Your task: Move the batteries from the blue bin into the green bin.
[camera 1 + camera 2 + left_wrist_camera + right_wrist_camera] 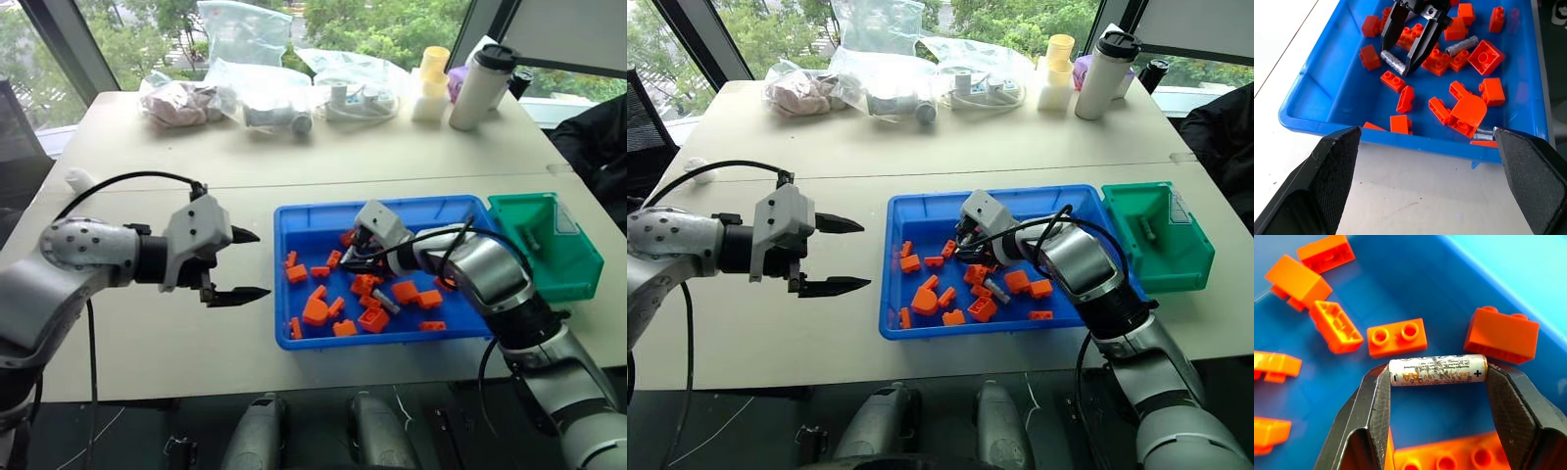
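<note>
A slim silver-grey AA battery (1436,370) is pinched end to end between the right gripper's (1437,382) jaws, over the large shallow bright-blue plastic bin (304,221) strewn with orange toy bricks (315,310). Another battery (1462,45) lies among them. The left gripper (245,264), jaws spread, hovers above the pale tabletop (147,343) beside that bin. The small green plastic bin (578,264) stands just beside its far end

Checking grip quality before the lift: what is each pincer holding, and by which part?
The right pincer holds a battery endwise, one finger on each end, over the blue bin. The left pincer is open, holding nothing.
</note>
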You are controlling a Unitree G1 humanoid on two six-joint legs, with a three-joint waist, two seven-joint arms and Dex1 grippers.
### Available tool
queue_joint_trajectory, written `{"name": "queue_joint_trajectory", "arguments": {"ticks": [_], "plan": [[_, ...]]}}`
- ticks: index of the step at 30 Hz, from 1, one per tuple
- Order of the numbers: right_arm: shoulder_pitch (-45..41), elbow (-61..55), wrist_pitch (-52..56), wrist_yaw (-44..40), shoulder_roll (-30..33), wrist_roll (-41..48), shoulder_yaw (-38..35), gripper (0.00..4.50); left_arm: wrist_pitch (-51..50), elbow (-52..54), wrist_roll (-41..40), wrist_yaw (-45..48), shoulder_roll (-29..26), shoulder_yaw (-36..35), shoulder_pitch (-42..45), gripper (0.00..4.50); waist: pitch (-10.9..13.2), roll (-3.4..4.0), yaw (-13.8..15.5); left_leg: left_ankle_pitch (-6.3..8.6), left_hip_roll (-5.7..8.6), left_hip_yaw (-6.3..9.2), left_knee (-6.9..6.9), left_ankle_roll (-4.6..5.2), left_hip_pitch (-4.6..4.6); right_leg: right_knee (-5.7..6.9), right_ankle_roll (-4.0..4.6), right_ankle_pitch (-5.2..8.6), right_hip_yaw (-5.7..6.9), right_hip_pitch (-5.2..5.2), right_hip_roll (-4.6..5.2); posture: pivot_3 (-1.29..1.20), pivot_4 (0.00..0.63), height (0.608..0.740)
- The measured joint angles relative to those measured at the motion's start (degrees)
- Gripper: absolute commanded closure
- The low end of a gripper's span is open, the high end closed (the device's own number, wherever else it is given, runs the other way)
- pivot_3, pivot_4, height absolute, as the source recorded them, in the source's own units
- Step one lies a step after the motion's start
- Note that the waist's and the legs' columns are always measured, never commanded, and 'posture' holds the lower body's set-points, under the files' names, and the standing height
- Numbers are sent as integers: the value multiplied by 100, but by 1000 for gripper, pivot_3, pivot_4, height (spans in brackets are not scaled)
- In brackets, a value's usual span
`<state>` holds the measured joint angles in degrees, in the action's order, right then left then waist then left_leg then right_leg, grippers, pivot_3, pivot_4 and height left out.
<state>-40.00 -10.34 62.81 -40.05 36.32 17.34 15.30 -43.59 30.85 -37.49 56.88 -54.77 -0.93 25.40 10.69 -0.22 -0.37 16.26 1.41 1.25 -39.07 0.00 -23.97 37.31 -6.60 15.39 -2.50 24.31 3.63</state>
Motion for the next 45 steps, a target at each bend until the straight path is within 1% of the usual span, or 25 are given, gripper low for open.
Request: {"name": "queue_joint_trajectory", "arguments": {"ticks": [2,3,4,6,8,12,18,23,25,27,28,35,38,39,42,45], "plan": [[-212,-183,275,138,167,145,-844,2295,3,-119,-206,-128,423,-19,305,0,-2,-4,-3,0,2,4,-6,0,-3,0,-2,-1,2,0,1,0,150,740],[-261,-189,300,187,204,149,-996,2295,4,-158,-222,-154,475,-12,358,0,-2,-5,-14,0,1,4,-6,0,-2,0,-2,-1,2,0,0,0,150,740],[-275,-153,297,300,332,155,-1362,2295,34,-332,-210,-214,709,16,532,0,-5,-4,6,0,4,8,-5,0,-2,1,-2,-1,4,-2,1,0,150,740],[-94,199,79,593,813,6,-2145,2295,206,-832,-66,-309,1176,154,883,0,-5,-5,92,0,7,8,-5,0,-2,-1,-2,-1,7,-2,1,0,150,740],[180,413,-87,760,1132,-151,-2642,2295,323,-1192,80,-286,1344,283,993,0,-5,-5,93,0,8,-3,1,0,-2,-4,-2,-1,0,1,1,0,150,740],[689,508,-115,869,1396,-156,-3239,2295,634,-1715,332,-149,1729,591,1359,0,-5,-3,53,-1,3,-6,0,1,-3,0,-3,-2,-3,4,-5,0,150,740],[1348,620,-265,1113,1599,-268,-3873,2295,1034,-2217,692,175,1939,878,1555,0,-6,-1,-46,-1,2,-8,0,1,0,5,-3,-2,-7,4,-6,0,150,740],[1531,676,-274,1260,1598,-266,-3907,2295,1146,-2277,859,291,1982,939,1552,0,-7,0,-57,-1,-1,-8,-1,1,2,9,-3,-2,-9,4,-8,0,150,740],[1536,725,-295,1295,1598,-262,-3913,1216,1146,-2277,897,304,1982,939,1550,0,-7,0,-45,-1,0,-9,-2,1,2,8,-3,-2,-9,4,-8,0,150,740],[1549,774,-326,1323,1598,-257,-3915,245,1144,-2277,941,317,1982,939,1549,0,-7,0,-38,-1,0,-9,-2,1,2,9,-3,-2,-10,4,-7,0,150,740],[1550,812,-344,1329,1597,-254,-3918,44,1144,-2277,949,329,1982,939,1549,0,-7,0,-26,-1,0,-9,-3,1,2,9,-3,-2,-9,4,-7,0,150,740],[1543,823,-363,1306,1595,-173,-3920,44,1139,-2275,1037,425,1901,933,1548,0,-7,0,-34,-1,1,-10,-4,1,2,9,-4,-2,-10,4,-7,0,150,740],[1452,671,-391,1012,1629,65,-3912,44,1118,-2225,1049,445,1864,922,1536,0,-7,0,-40,-1,0,-10,-3,1,2,9,-4,-2,-10,4,-7,0,150,740],[1436,536,-418,835,1682,185,-3884,44,1097,-2178,1047,463,1848,921,1530,0,-7,1,-43,-1,-1,-9,-2,1,2,9,-4,-2,-10,4,-9,0,150,740],[1534,-327,-653,-249,2031,795,-3594,44,999,-1977,994,645,1638,922,1469,0,-7,1,-55,-1,-8,-7,-1,2,4,9,-4,-2,-9,3,-16,0,150,740],[1644,-899,-667,-1081,2321,1320,-3186,44,987,-1778,997,842,1411,935,1356,0,-7,1,-45,-1,-7,-7,-4,2,5,7,-4,-2,-8,-1,-13,0,150,740]]}}
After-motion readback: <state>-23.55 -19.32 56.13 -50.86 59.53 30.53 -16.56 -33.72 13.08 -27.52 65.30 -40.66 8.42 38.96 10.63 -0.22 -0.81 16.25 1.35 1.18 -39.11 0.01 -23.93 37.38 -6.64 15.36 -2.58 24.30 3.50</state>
